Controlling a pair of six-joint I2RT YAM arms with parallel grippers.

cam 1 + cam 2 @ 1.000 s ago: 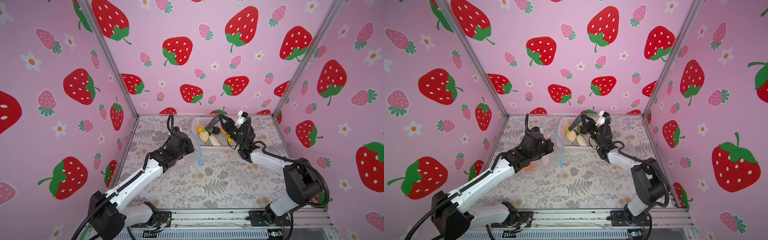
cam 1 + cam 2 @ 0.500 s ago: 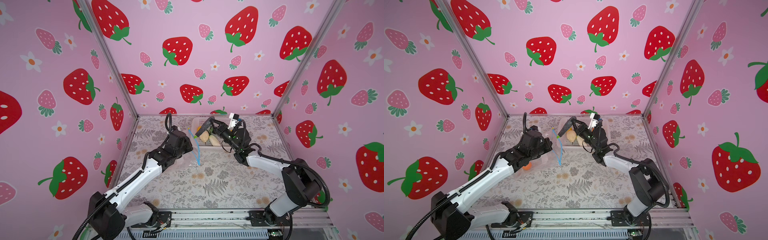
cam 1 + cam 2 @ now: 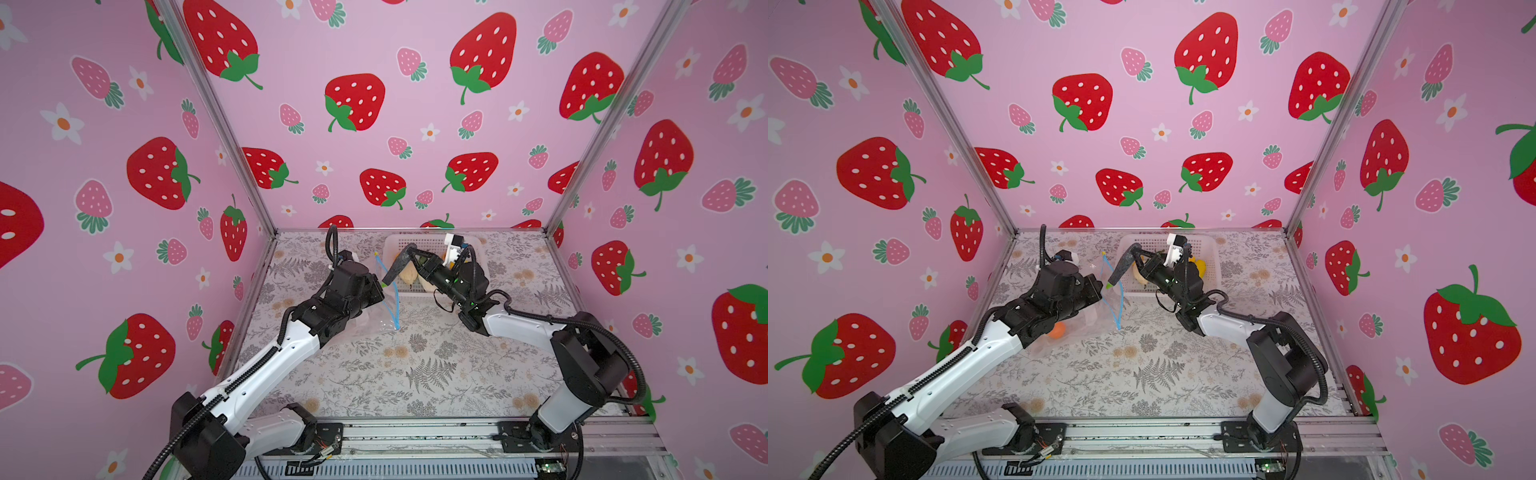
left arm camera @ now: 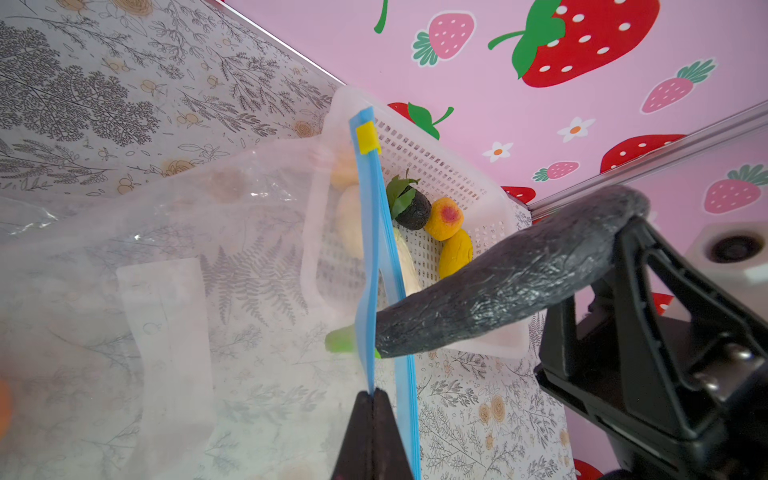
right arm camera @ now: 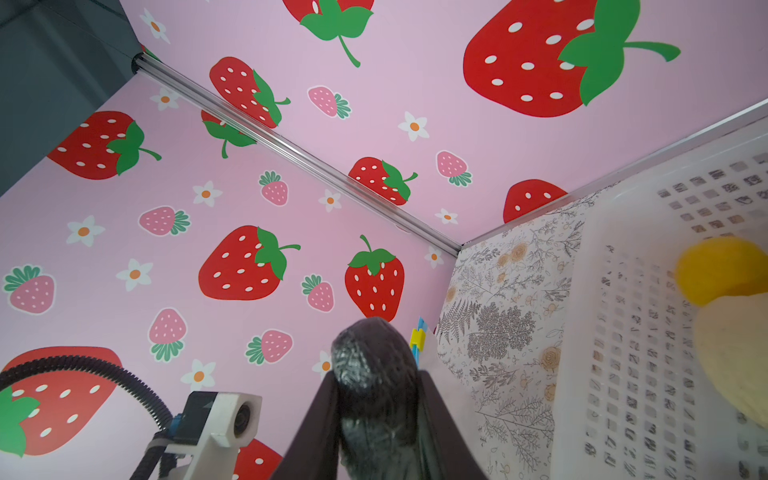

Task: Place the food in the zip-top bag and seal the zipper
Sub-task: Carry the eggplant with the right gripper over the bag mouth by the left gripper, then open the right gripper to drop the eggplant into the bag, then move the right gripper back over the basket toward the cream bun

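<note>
Left fingers [image 4: 361, 436] pinch one clear crinkly bag's [image 4: 166, 232] light-blue zipper strip [image 4: 370, 249]; right fingers [image 5: 316, 428] clasp one purple-black toy eggplant [image 4: 498, 286].

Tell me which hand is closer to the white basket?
Right. The right fingers hold the dark eggplant at the basket rim; the left fingers pinch the zipper, a bit farther off.

Both arms are the same build. Left arm [image 3: 266, 365] and right arm [image 3: 524, 329]: white link shells, black joint housings, black bases. Black corrugated cable conduit [image 5: 62, 363] runs along the outside of each. White boxy camera housing [image 3: 453, 248] at each wrist. Fingers [image 4: 370, 436] are black and tapered.
</note>
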